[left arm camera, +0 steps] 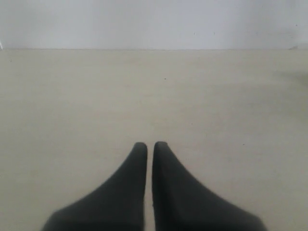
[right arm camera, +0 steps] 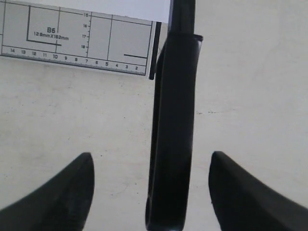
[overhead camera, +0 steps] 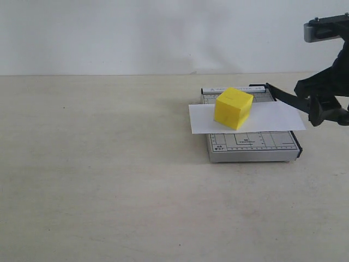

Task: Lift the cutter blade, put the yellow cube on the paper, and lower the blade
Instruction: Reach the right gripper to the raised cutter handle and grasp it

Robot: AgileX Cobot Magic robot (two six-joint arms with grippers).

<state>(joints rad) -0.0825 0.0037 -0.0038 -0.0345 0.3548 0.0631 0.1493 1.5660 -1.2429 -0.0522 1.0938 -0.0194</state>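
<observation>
The yellow cube (overhead camera: pixel 233 107) rests on the white paper (overhead camera: pixel 272 117), which lies across the grey trimmer base (overhead camera: pixel 251 147). The cutter blade (overhead camera: pixel 286 95) runs from its hinge at the base's far corner out to the right, lifted off the base. In the right wrist view its thick black handle (right arm camera: pixel 173 134) hangs between the fingers of my right gripper (right arm camera: pixel 151 155), which is open and touches neither side of it. The base's ruled edge (right arm camera: pixel 72 43) and a strip of paper (right arm camera: pixel 120 7) show beyond. My left gripper (left arm camera: pixel 150 144) is shut over bare table, holding nothing.
The pale table (overhead camera: pixel 98 180) stretches left and in front of the trimmer. A white wall (overhead camera: pixel 136 33) stands behind. The right arm (overhead camera: pixel 327 33) hangs at the cutter blade's handle. The left arm is out of the exterior view.
</observation>
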